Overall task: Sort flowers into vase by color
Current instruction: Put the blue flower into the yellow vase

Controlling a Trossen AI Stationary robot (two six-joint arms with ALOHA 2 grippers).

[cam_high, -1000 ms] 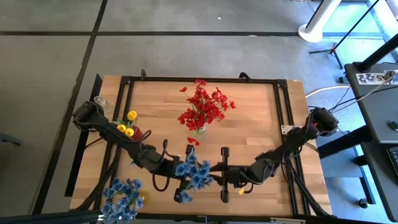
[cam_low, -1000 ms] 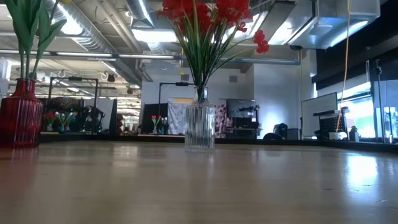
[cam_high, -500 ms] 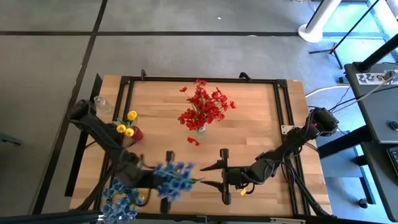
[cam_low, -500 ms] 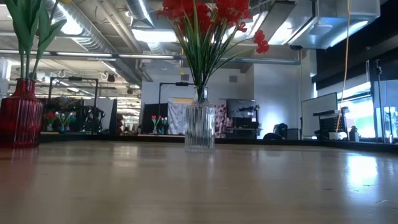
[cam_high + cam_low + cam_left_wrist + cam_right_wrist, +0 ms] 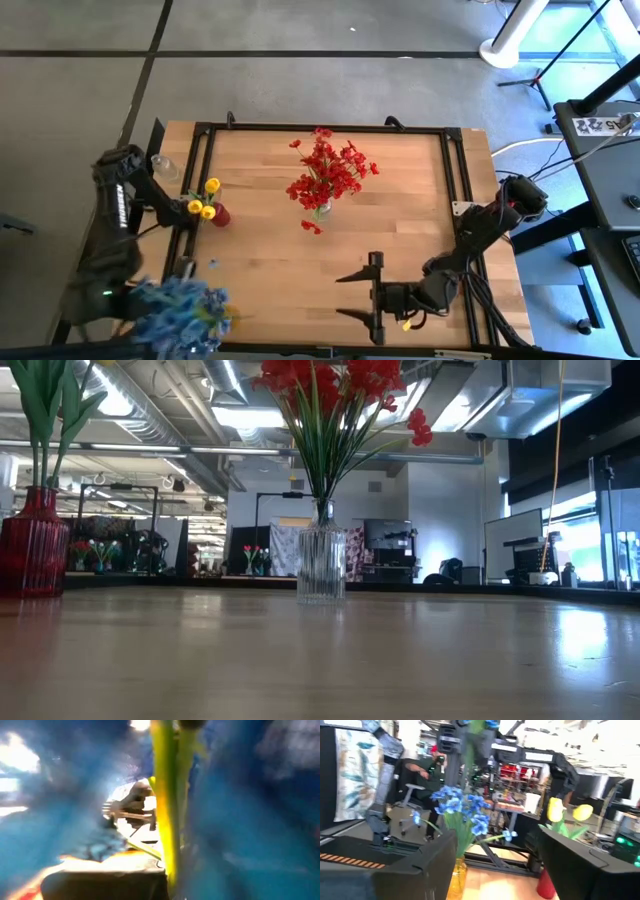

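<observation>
A: Where are the blue flowers [image 5: 183, 310]?

B: At the near left corner of the table [image 5: 400, 200]. They look to be in a yellow vase [image 5: 456, 877] there. The left gripper is pinching the green stem [image 5: 165, 805].

A: And the right gripper [image 5: 362, 297]?

B: Wide open, holding nothing, high by the near edge.

A: What could go wrong?

B: If that stem sits loose in the gripper, I think it could tip out. A bump from the arm could knock the vase over too.
</observation>
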